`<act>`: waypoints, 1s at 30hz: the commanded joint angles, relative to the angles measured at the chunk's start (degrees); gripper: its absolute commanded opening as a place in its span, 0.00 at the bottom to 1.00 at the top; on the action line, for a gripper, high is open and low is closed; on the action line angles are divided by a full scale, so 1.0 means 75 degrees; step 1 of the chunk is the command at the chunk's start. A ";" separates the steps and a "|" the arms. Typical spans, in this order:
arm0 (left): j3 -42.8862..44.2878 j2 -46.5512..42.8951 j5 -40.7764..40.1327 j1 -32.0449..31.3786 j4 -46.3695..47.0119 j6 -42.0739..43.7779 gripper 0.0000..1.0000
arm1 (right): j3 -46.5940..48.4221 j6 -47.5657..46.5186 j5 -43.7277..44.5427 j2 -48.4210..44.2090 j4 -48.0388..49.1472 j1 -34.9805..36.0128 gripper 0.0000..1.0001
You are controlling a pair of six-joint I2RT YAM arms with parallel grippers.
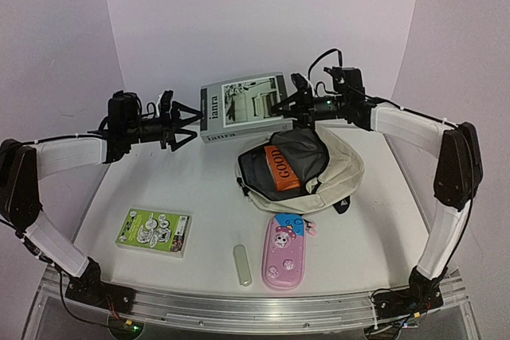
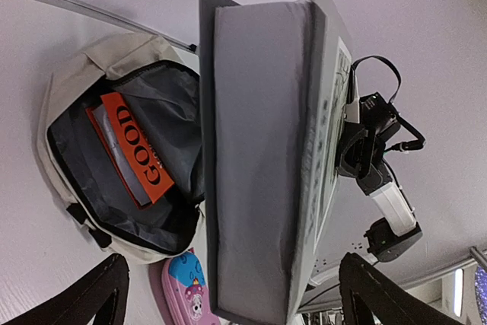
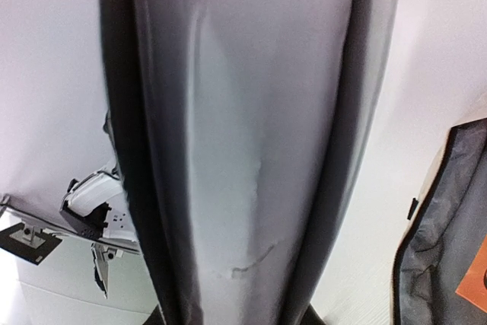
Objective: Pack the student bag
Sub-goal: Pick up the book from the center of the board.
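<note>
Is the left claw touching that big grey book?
Apart. Left wrist view: the left gripper stands open, with gaps showing either side of the grey book.

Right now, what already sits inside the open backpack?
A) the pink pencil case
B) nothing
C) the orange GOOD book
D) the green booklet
C: the orange GOOD book lies in the grey-lined opening of the cream backpack, as both the top view and the left wrist view show.

The orange book reads "GOOD"; the grey book reads "ianra".
</note>
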 commanded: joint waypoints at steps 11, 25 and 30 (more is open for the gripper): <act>-0.0440 0.0344 0.1524 -0.0125 0.3720 -0.2186 0.80 | -0.0468 0.0224 -0.1057 -0.0574 0.0956 0.0185 0.23; -0.0328 0.0633 0.0963 -0.0223 0.2754 -0.1924 0.78 | -0.0400 0.0652 -0.1209 -0.0581 0.1536 0.0431 0.21; -0.0223 0.0326 0.0429 -0.0223 0.1466 -0.1205 0.81 | -0.0426 0.0566 -0.1008 -0.0698 0.1584 0.0428 0.19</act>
